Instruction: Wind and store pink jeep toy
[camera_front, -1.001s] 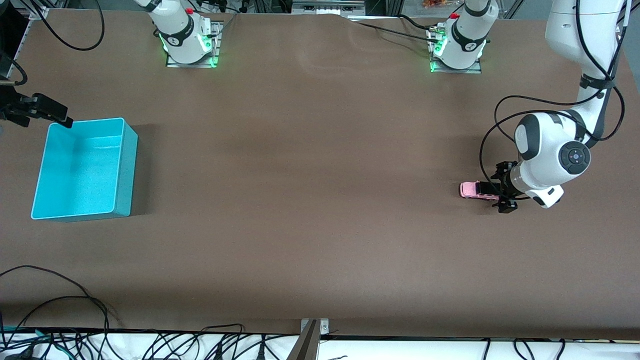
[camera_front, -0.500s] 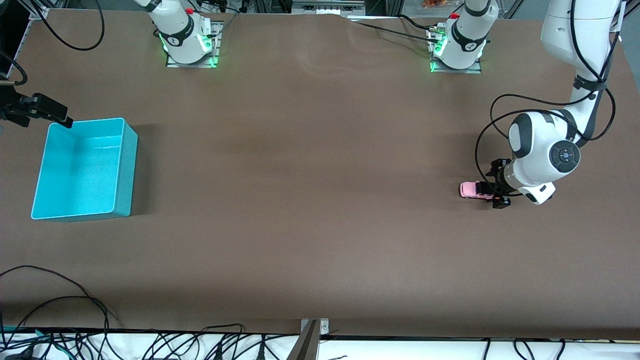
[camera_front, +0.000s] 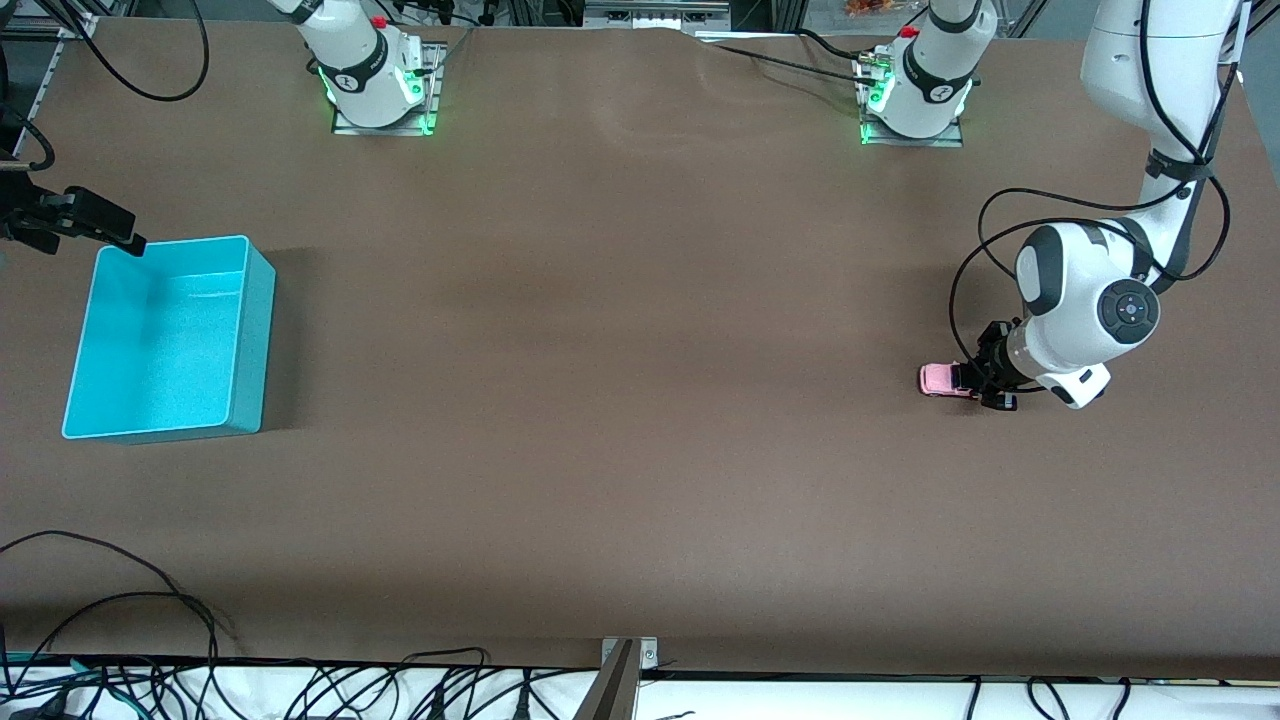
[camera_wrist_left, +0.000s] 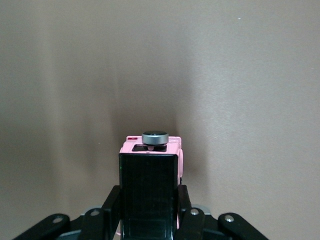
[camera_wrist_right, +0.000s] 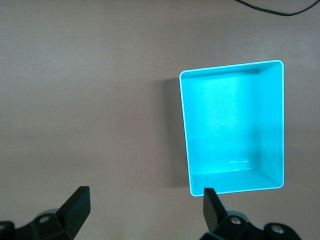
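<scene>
The left gripper (camera_front: 985, 385) clenches its jaws on the black rear of the small light-pink boxy jeep toy (camera_front: 938, 379), resting on the brown counter (camera_front: 640, 400). Winding seems next: probably dragging it backward, wheels down. The right gripper (camera_wrist_right: 145, 210) waits, jaws released, over the counter at nine o'clock of the turquoise plastic bin (camera_front: 165, 340).

glossy plastic pink jeep toy (camera_wrist_left: 150, 170); matt brown table (camera_front: 640, 400); smooth turquoise bin (camera_front: 250, 340)

No readable text (none anywhere)

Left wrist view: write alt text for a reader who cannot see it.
The left gripper is shut on the black rear of the pink jeep, which sits on the brown table. A round grey knob sticks up from the jeep's pink front part.
</scene>
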